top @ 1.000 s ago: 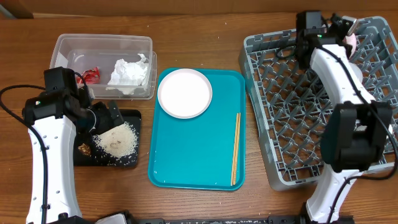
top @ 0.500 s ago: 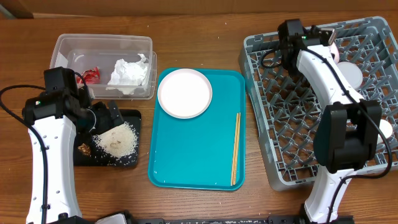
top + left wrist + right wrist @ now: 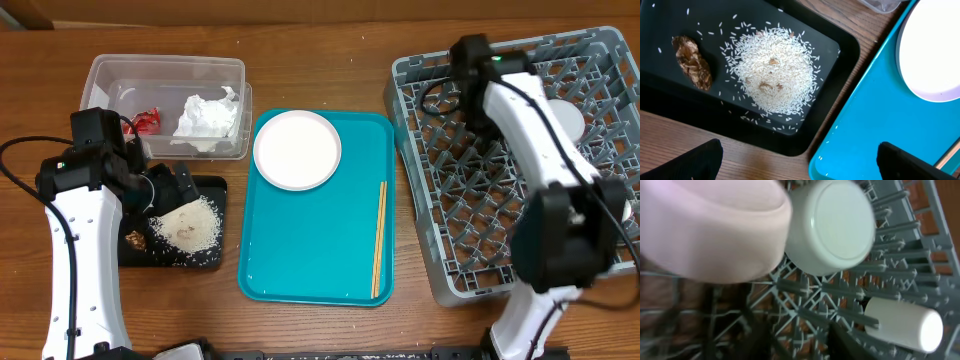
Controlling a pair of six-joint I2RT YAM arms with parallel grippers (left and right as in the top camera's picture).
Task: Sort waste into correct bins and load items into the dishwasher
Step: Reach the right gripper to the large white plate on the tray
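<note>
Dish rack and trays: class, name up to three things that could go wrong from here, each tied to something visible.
1. The pink bowl crowds the grey bowl in the dish rack; a knock might tip either.
2. The chopsticks lie flat by the teal tray's rim; thin, they may slip from the jaws.
3. Loose rice strays near the black tray's edge; a nudge could spill it.
</note>
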